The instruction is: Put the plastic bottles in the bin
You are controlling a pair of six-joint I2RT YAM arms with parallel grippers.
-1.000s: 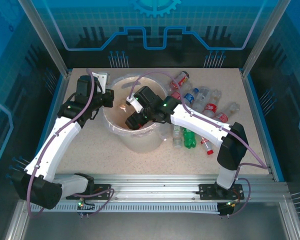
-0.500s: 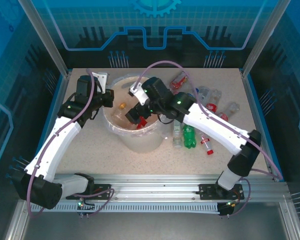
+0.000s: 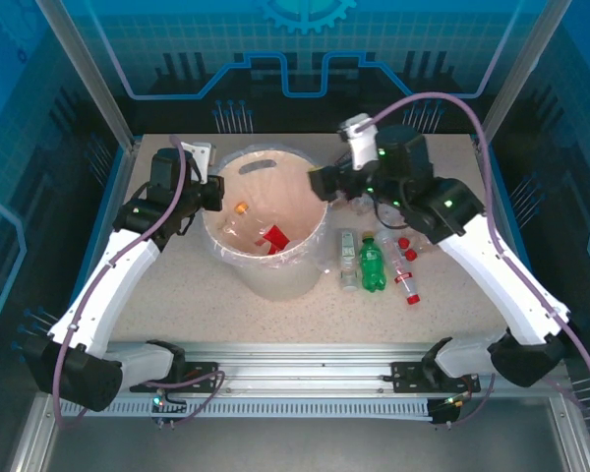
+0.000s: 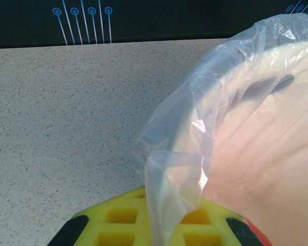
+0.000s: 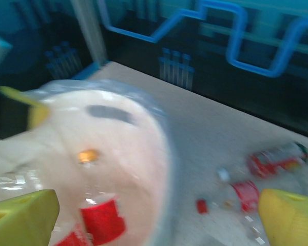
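Note:
The cream bin (image 3: 275, 280) stands mid-table with a clear liner (image 4: 179, 169) folded over its rim. Inside lie a red-labelled bottle (image 3: 275, 236) and an orange-capped one (image 3: 241, 207). My left gripper (image 3: 212, 193) sits at the bin's left rim, shut on the liner (image 3: 219, 246); its yellow fingers (image 4: 118, 225) pinch the film. My right gripper (image 3: 321, 185) hovers just right of the bin's rim, open and empty, its fingers (image 5: 20, 218) spread wide. The blurred right wrist view shows the bin (image 5: 143, 128) and the red-labelled bottle (image 5: 100, 220). On the table lie a green bottle (image 3: 373, 264) and a clear one (image 3: 347, 258).
More bottles lie right of the bin: red-capped ones (image 3: 405, 280) near the green one, others partly under my right arm. Two red-labelled bottles (image 5: 274, 159) lie toward the back wall. Blue-lit walls and metal posts (image 3: 113, 108) enclose the table.
My right arm has risen out of the bin and swung right, its jaws opening wide. The red-labelled bottle now lies in the bin. The left arm has not moved.

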